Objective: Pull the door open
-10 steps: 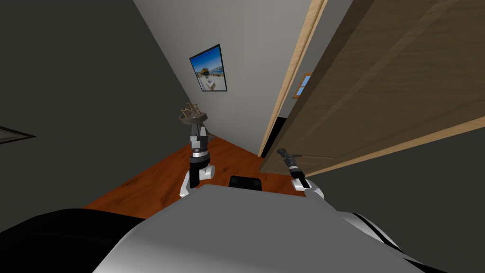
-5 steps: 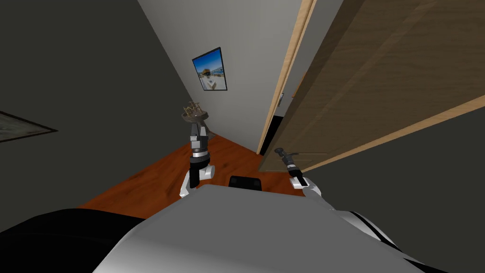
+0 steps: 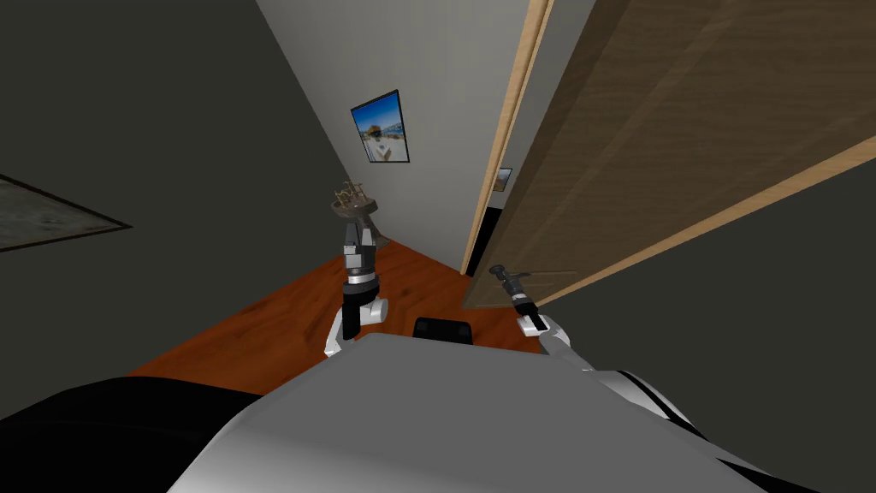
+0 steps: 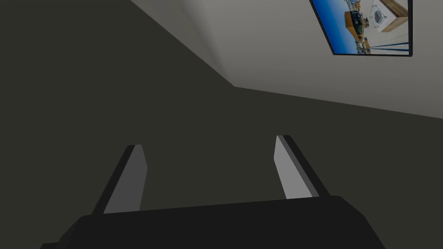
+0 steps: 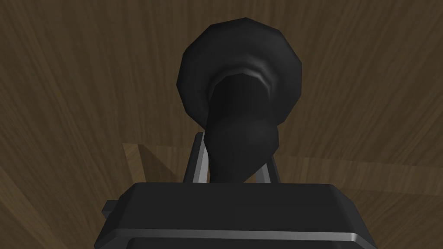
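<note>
Pulling step: right end effector (image 5: 233, 156) clamped on black handle (image 5: 240, 82) of wooden door (image 3: 684, 128); left end effector (image 4: 207, 151) spread wide, away from door. Next: draw back along hinge arc.

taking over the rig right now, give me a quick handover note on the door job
Right gripper: shut on the dark handle, fingers pressing its sides.
Left gripper: open, holding nothing, held up ahead of me on the left.
Door: brown wood, on my right, standing ajar from its light wooden frame, with a narrow gap at the edge.
Done: handle gripped, door partly open.
Left: probably pull back further to widen the gap, then let go.
</note>
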